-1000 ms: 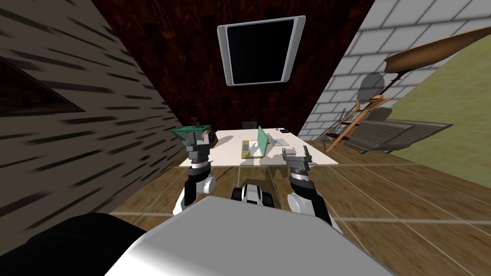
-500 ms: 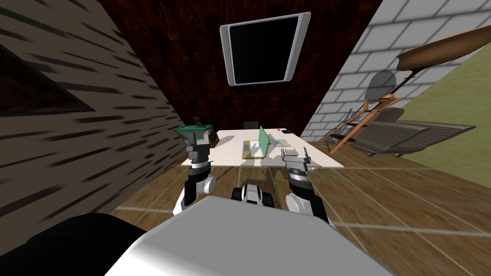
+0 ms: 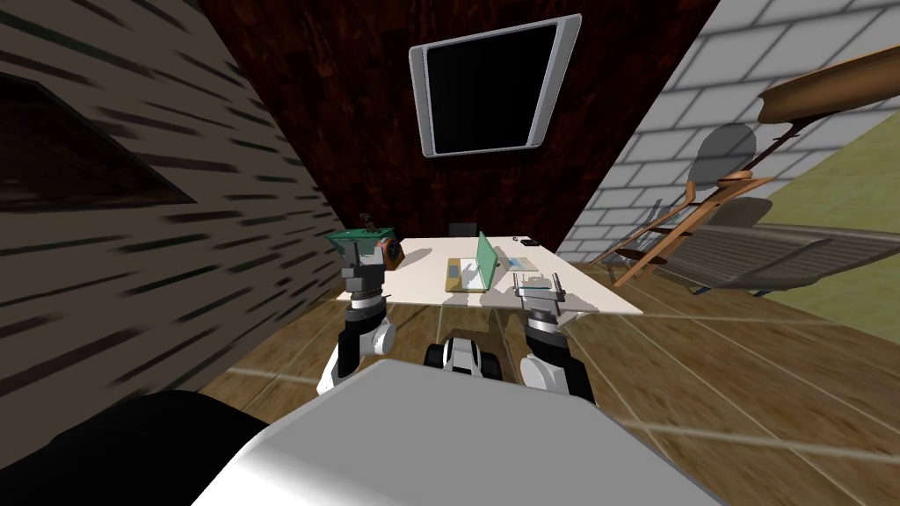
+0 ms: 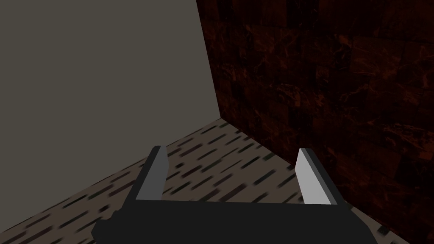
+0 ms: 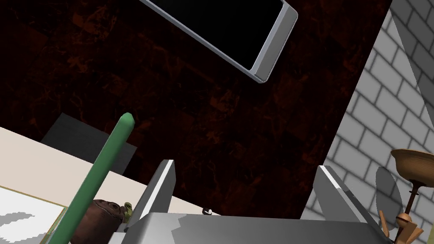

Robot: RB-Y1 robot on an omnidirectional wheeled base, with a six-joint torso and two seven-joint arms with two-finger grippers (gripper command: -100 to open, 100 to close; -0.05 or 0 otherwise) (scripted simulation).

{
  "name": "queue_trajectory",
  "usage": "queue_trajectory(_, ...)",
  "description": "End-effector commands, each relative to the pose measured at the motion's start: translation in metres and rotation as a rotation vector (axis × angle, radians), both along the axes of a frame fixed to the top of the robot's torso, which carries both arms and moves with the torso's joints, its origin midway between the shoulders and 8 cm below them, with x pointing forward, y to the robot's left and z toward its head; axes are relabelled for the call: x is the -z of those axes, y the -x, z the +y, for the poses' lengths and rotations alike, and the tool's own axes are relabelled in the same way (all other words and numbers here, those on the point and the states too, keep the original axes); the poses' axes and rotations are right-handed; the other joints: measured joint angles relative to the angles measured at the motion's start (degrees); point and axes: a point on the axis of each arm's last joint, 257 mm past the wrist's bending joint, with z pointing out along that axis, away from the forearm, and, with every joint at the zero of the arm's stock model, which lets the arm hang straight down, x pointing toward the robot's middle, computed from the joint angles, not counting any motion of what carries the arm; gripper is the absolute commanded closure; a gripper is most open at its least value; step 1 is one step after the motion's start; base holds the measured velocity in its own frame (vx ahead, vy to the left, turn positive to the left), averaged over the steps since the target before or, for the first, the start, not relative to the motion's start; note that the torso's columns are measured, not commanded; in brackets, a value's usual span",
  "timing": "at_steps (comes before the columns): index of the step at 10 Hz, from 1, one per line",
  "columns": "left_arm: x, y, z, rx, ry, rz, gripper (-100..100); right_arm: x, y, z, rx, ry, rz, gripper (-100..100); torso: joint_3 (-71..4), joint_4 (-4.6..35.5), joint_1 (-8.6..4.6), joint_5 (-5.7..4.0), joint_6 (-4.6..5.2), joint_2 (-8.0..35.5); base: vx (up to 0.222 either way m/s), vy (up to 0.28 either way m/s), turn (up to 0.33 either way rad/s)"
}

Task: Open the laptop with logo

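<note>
standing near the middle of the white, flat-topped bench (image 3: 422,274), the laptop (image 3: 481,260) has its thin green lid raised close to upright over a tan base; any mark on it is too small to make out. a pale flat item (image 3: 518,262) lies just to its right, and a round, dark brown pot (image 3: 391,253) sits toward the bench's left side.

the right hand (image 3: 538,283) hovers over the bench's near edge, right of the laptop and apart from it. its two light grey, blade-like fingers (image 5: 163,188) are spread wide with nothing between them. from the right wrist, the green lid (image 5: 98,178) shows edge-on as a slim bar with a rounded tip, slanting just beside one finger, with the pot low beyond it.

the left hand (image 3: 354,255) is held up at the bench's near left corner, in front of a green tray-like thing (image 3: 356,235); its blades are spread too, and empty.

a black screen (image 3: 492,88) in a grey frame with rounded corners hangs on the dark red-brown marbled wall (image 3: 352,132) behind the bench. wooden planks cover the floor (image 3: 703,369).
</note>
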Motion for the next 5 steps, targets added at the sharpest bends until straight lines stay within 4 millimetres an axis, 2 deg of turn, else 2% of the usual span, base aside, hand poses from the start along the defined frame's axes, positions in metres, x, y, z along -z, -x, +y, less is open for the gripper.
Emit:
queue_trajectory(1, 0.0000, 0.0000, 0.0000, 0.000, 0.000, 0.000, 0, 0.0070, -0.0020, 0.0022, -0.059, -0.120, 0.002, -100, 0.01, 0.00, 0.00, 0.00, 0.02, 0.02, 0.012, -0.019, 0.065)
queue_trajectory(5, 0.0000, 0.0000, 0.0000, 0.000, 0.000, 0.000, 0, 0.0159, -0.0061, 0.0080, -0.143, -0.281, 0.003, -100, 0.00, 0.00, 0.01, 0.00, 0.02, 0.01, 0.011, -0.020, 0.060)
